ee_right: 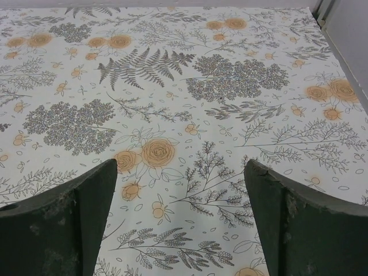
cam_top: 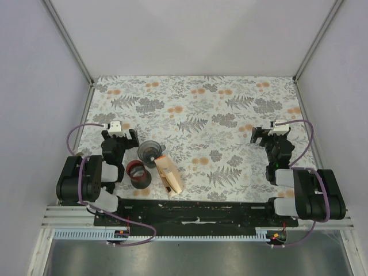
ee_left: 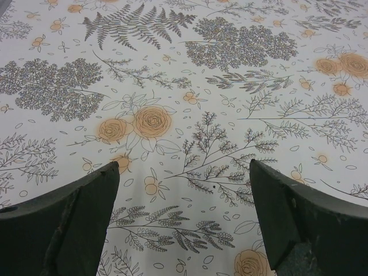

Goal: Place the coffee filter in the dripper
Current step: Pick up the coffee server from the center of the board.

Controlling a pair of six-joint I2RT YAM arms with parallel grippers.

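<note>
A clear glass dripper (cam_top: 150, 152) stands on the floral tablecloth, just right of my left gripper. A brown paper coffee filter (cam_top: 169, 175) lies flat right beside it, toward the near edge. A dark cup with a red rim (cam_top: 137, 172) stands near-left of the dripper. My left gripper (cam_top: 119, 136) is open and empty; its wrist view shows only cloth between the fingers (ee_left: 75, 224). My right gripper (cam_top: 270, 135) is open and empty far to the right, with only cloth between its fingers (ee_right: 299, 224).
The floral cloth (cam_top: 207, 115) covers the table between grey side walls. Metal frame posts (cam_top: 68, 40) rise at the back corners. A black rail (cam_top: 195, 213) with cables runs along the near edge between the arm bases.
</note>
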